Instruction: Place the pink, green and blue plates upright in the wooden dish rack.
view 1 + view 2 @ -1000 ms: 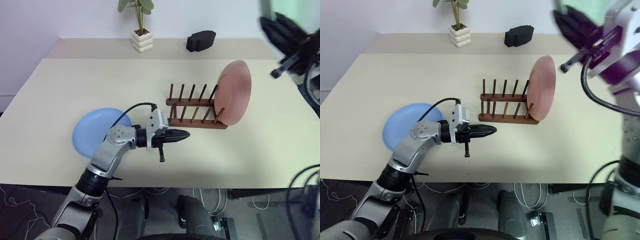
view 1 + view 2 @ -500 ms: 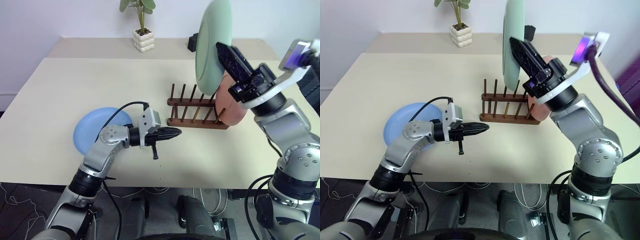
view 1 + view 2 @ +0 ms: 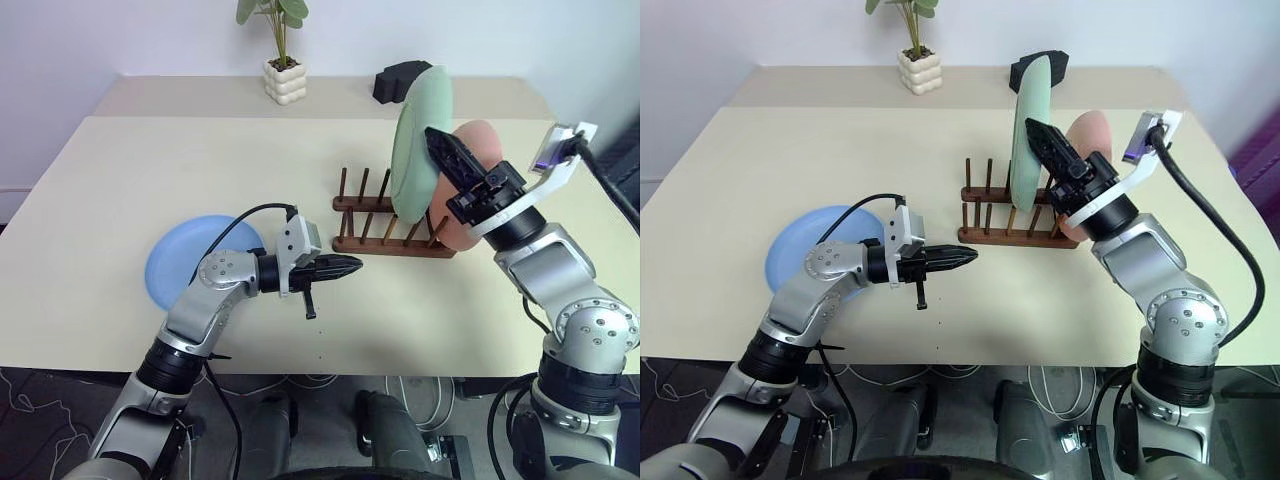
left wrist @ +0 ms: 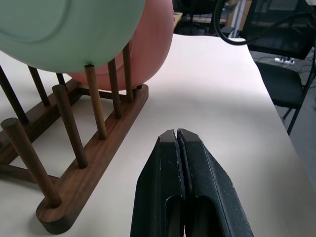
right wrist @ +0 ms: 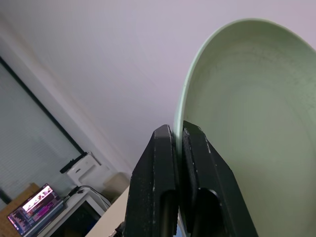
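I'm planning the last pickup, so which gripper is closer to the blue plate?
Left. The left gripper hovers shut just right of the blue plate; the right gripper is above the dish rack, gripping the green plate.

A pale beige bench [image 3: 120, 190] carries everything. Near its middle stands the wooden dish rack [image 3: 385, 222], its dark rails resting flat on the surface, with the pink plate [image 3: 470, 190] upright at its right end. The blue plate [image 3: 195, 262] lies flat toward the front left, well apart from the rack. Along the far edge stand a small potted plant [image 3: 282, 62] in a white pot and, to its right, a black block [image 3: 397, 80].
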